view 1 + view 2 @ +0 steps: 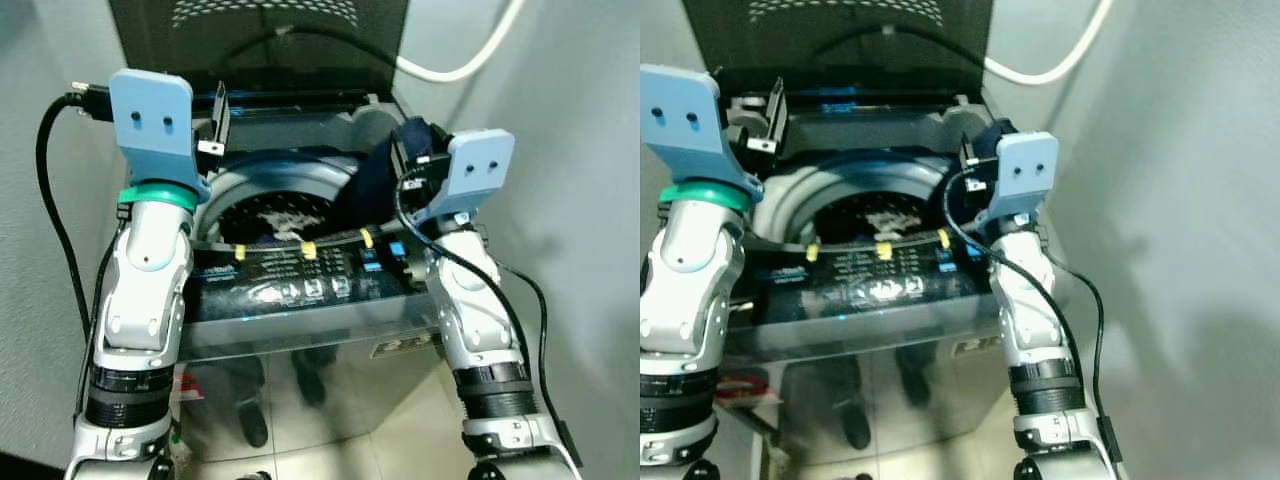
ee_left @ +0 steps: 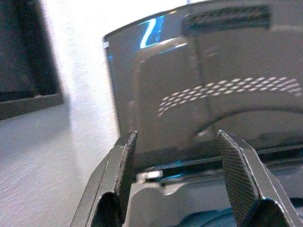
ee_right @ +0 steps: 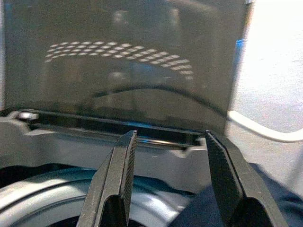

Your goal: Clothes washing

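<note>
We hover over the open washing machine point(image 1: 300, 275), left gripper point(image 2: 177, 177) and right gripper point(image 3: 168, 177) jaws spread, empty. Dark garment point(image 1: 375, 185) drapes over the drum's right rim.

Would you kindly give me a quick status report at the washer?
Both grippers open, left and right above washer. Lid up. Dark garment draped over drum rim, right side.

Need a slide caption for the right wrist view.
Right tool, open, hovers above washer drum rim; dark garment beside, raised lid ahead.
</note>
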Tool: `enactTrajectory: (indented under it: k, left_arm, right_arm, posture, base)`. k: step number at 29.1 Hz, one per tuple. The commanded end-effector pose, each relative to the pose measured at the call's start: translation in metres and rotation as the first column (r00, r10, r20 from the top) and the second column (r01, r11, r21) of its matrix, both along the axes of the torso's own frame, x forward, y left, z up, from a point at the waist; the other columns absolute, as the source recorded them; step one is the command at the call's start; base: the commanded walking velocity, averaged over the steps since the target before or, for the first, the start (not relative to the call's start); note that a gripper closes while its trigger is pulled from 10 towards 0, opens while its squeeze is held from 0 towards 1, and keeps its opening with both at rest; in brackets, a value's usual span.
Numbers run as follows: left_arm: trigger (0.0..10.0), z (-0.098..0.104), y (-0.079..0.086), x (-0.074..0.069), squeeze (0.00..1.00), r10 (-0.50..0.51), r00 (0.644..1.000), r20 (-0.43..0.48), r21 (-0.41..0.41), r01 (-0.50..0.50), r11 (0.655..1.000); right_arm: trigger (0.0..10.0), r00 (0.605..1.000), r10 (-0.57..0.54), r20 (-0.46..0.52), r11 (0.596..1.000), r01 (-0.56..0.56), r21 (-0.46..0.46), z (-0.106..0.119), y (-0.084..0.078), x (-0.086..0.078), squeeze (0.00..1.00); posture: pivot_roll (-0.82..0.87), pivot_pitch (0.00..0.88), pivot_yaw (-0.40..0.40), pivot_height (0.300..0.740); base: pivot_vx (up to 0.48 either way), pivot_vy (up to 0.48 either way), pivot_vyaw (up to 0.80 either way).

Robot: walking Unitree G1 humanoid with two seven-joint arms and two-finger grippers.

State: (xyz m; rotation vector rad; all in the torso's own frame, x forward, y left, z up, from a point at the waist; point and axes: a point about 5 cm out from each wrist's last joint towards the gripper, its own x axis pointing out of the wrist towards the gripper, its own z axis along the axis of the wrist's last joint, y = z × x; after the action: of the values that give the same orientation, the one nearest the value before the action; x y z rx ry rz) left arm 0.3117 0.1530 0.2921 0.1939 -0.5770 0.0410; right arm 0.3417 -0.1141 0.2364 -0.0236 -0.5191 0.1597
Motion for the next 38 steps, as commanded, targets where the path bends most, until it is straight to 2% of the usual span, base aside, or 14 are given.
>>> enactTrajectory:
  k: [1,38]
  left_arm:
    - [10.0,-0.0046,-0.0005,0.0003,0.0,0.002,1.0,-0.022,-0.002,-0.002,1.0]
    - [10.0,-0.004,-0.0011,0.0007,0.0,-0.004,1.0,-0.016,-0.004,0.004,1.0]
  right_arm:
    - [10.0,1.0,-0.011,-0.015,1.0,0.011,-0.007,-0.0027,-0.0024,0.0004,0.0]
    - [10.0,0.999,-0.028,-0.022,1.0,0.028,-0.014,-0.0024,-0.0043,0.0037,0.0]
  posture:
    - [0.08,0.001,0.005,0.74]
    - [0.08,0.0,0.005,0.74]
  base:
    - [0.0,0.0,0.8]
    - [0.0,0.0,0.8]
